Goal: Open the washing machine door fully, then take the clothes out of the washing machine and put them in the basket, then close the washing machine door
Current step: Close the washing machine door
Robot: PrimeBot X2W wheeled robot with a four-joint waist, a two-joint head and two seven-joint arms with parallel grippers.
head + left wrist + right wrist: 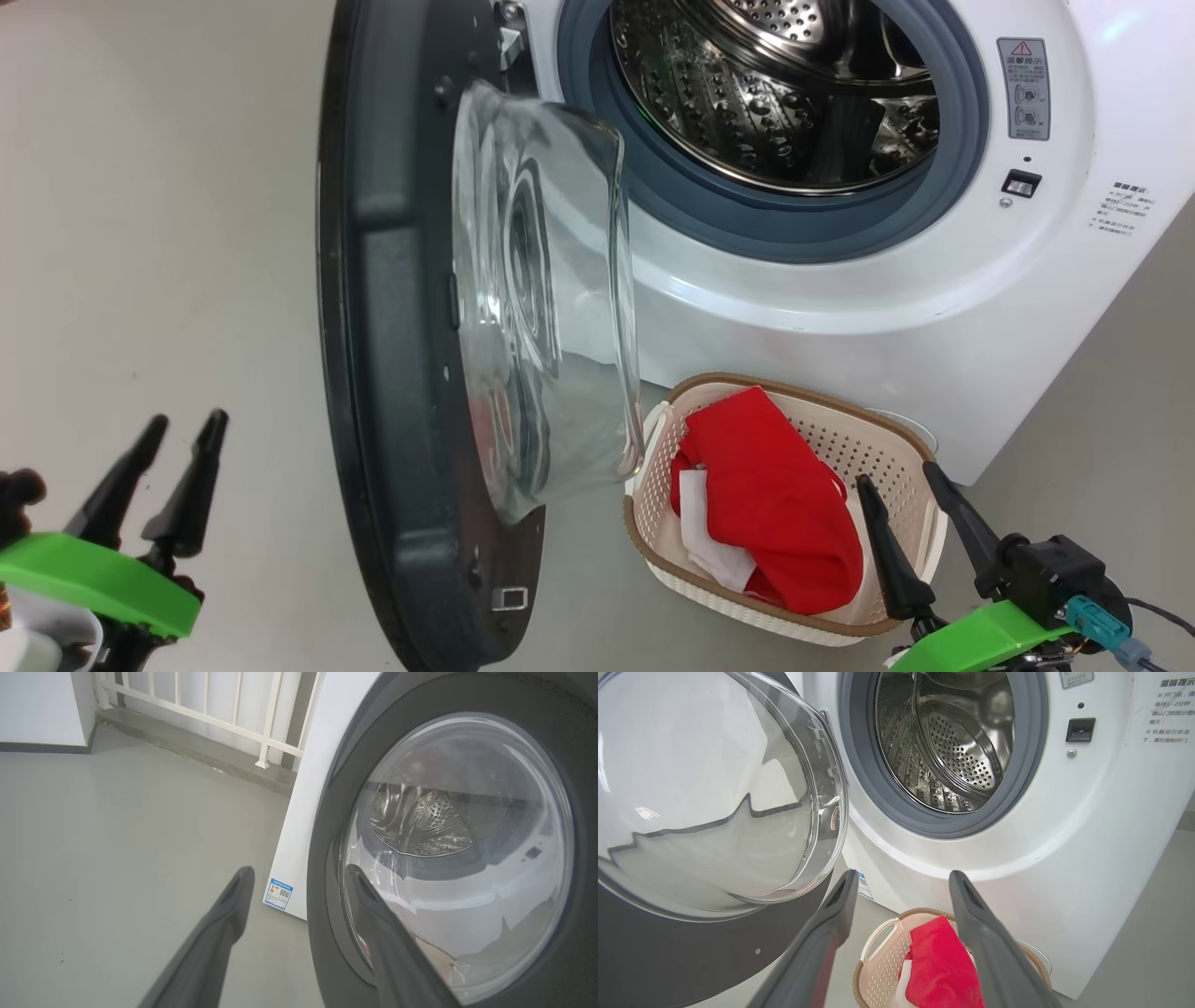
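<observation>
The washing machine [934, 280] [1087, 835] stands with its steel drum [775, 84] [943, 742] showing bare metal. The washing machine door [401, 327] [336, 826] [714, 798] hangs open, edge-on in the head view, its glass bowl bulging rightward. The red and white clothes [775, 495] [941, 966] lie in the basket [868, 439] [878, 970] on the floor in front of the machine. My left gripper [187, 427] [299, 872] is open, left of the door's outer face. My right gripper [896, 474] [901, 877] is open, above the basket's right end.
Grey floor [159, 233] stretches to the left of the door. A white railing [210, 714] on a low ledge runs behind the machine. A blue label [279, 894] sits low on the machine's side.
</observation>
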